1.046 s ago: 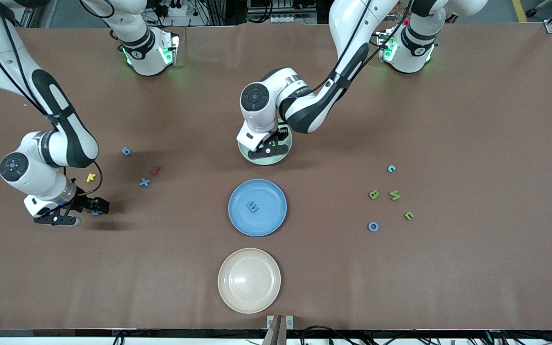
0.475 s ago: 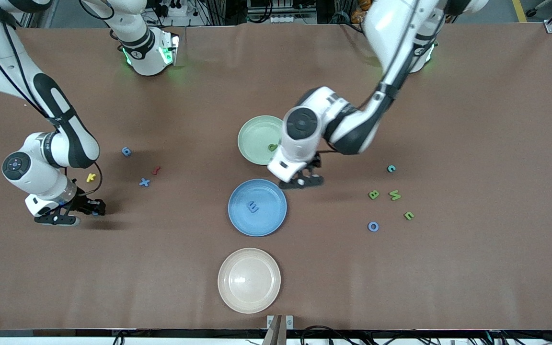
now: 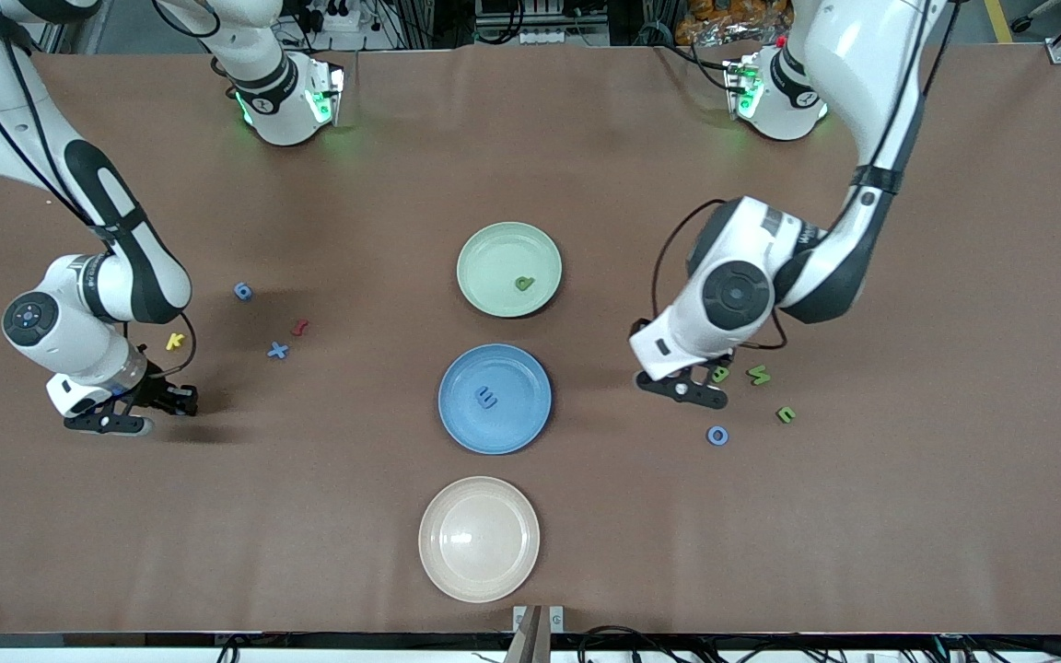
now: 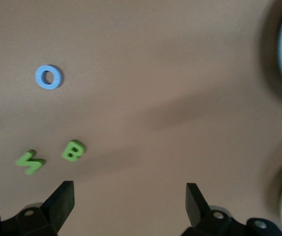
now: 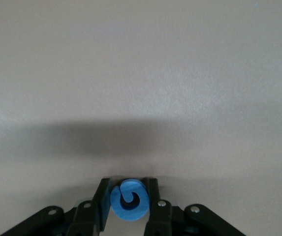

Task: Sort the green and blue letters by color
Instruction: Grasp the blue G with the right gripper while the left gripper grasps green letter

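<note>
Front view: the left gripper (image 3: 698, 385) is seen raised over the table beside the green B (image 3: 720, 374), with the green M (image 3: 758, 375) and a green u (image 3: 786, 414) nearby toward the left arm's end; a blue O (image 3: 717, 436) lies nearer the camera. A green letter (image 3: 524, 284) is seen in the green plate (image 3: 480, 276), a blue E (image 3: 486, 398) in the blue plate (image 3: 461, 425); the cream plate (image 3: 457, 571) is nearest the camera. The right gripper (image 3: 162, 402) is down at the table at the right arm's end, near a yellow K (image 3: 175, 342), blue X (image 3: 278, 350), blue 6 (image 3: 243, 291) and dark-red letter (image 3: 299, 327).

Left wrist view: the fingers (image 4: 62, 199) are spread wide, nothing between them – B (image 4: 73, 150), M (image 4: 29, 162) and O (image 4: 48, 77) lie apart on the table.

Right wrist view: the fingers (image 5: 103, 199) are clamped on a blue G (image 5: 129, 199).
</note>
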Robot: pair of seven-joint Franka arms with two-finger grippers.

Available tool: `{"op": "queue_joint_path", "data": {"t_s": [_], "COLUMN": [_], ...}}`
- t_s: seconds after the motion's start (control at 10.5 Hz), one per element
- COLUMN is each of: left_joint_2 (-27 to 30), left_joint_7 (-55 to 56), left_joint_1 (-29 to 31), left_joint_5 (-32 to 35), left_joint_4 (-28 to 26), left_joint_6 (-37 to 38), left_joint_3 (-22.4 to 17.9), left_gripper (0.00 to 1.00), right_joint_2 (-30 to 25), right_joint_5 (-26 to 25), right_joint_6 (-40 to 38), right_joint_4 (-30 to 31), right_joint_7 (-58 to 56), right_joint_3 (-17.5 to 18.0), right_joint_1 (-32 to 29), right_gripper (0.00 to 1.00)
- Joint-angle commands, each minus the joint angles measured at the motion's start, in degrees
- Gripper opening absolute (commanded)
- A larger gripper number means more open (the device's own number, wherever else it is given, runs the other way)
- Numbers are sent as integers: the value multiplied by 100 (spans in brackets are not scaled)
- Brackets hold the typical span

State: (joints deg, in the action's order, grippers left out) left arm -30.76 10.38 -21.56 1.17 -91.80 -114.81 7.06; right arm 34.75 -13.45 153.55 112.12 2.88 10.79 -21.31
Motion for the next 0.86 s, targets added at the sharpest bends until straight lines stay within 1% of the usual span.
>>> {"op": "queue_joint_path", "data": {"t_s": [0.0,0.1,0.19,0.29,0.38,0.57,0.76], "left_joint_2": [290,290,290,290,264,246,237], "left_joint_7": [-921,-1341,-1772,-2054,-2344,-2854,-2945], "left_joint_1": [239,379,546,626,644,854,899], "left_joint_5": [93,93,93,93,85,93,93], "left_joint_4": [-566,-619,-742,-943,-1067,-1365,-1743], "left_joint_6": [-129,-234,-435,-707,-936,-1349,-1937], "left_joint_3": [58,58,67,67,67,67,67], "left_gripper": [100,100,99,98,97,81,79], "right_joint_2": [-643,-784,-881,-934,-943,-829,-724], "right_joint_5": [551,998,1333,1502,1538,1521,1521], "right_joint_6": [-1253,-1371,-1372,-1372,-1372,-1372,-1380], "right_joint_4": [-320,-365,-366,-401,-505,-734,-927], "right_joint_7": [747,810,897,1116,1510,2249,2453], "right_joint_3": [-86,-86,-95,-104,-104,-113,-121], "right_joint_1": [643,872,1135,1416,1671,2295,2770], "right_gripper": [17,17,17,17,17,17,18]}}
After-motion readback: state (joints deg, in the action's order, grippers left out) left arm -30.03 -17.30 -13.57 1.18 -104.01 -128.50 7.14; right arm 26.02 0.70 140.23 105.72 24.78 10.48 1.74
